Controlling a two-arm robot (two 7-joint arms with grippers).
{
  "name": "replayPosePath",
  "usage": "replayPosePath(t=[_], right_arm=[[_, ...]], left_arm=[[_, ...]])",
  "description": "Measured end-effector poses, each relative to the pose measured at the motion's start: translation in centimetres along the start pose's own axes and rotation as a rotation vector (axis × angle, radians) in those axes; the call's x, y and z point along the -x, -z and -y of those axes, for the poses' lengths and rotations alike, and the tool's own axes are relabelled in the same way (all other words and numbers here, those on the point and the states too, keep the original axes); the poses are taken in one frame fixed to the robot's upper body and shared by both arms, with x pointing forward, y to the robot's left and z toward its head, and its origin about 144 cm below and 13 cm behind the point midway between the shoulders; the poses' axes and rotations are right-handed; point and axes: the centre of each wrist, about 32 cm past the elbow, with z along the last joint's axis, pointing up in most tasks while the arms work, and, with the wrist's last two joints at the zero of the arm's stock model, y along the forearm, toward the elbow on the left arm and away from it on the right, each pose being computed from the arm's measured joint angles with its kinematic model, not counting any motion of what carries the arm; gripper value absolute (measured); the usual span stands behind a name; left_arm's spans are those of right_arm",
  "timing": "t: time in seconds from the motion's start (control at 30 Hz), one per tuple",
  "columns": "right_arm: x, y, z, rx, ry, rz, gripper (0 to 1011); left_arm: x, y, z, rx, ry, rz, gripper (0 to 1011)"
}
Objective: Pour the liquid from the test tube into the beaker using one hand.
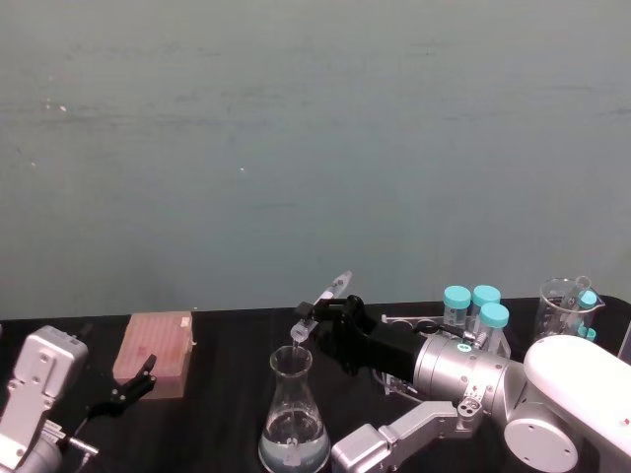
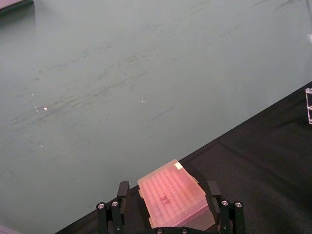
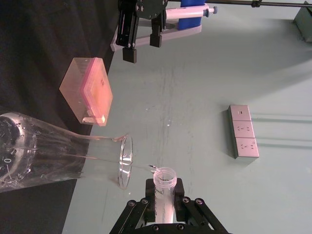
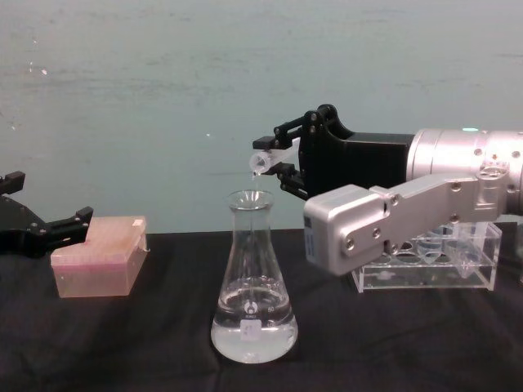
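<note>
My right gripper (image 1: 330,320) is shut on the test tube (image 1: 335,287), a slim clear tube tipped just past level so its open mouth is over the beaker (image 1: 294,414). From the chest, the test tube (image 4: 261,162) mouth hangs just above the flared rim of the beaker (image 4: 253,278). Clear liquid (image 4: 253,333) fills the beaker's wide base. The right wrist view has the right gripper (image 3: 165,207) around the test tube (image 3: 165,185) beside the beaker's rim (image 3: 125,161). My left gripper (image 1: 126,389) rests open at the far left near a pink box.
A pink tip box (image 4: 98,261) lies left of the beaker, just beside the left gripper (image 4: 47,202). A clear rack (image 4: 425,269) with teal-capped tubes (image 1: 473,307) stands behind my right arm. A glass measuring beaker (image 1: 564,301) sits at the far right.
</note>
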Motion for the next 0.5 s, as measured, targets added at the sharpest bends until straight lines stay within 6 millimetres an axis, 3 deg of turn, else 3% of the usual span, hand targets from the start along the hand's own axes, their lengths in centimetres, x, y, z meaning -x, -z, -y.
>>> replayPosePath(t=[0.5], right_arm=[[-0.24, 0.05, 0.06, 0.002, -0.007, 0.026, 222]], left_arm=[[0.00, 0.00, 0.00, 0.000, 0.000, 0.000, 1000]])
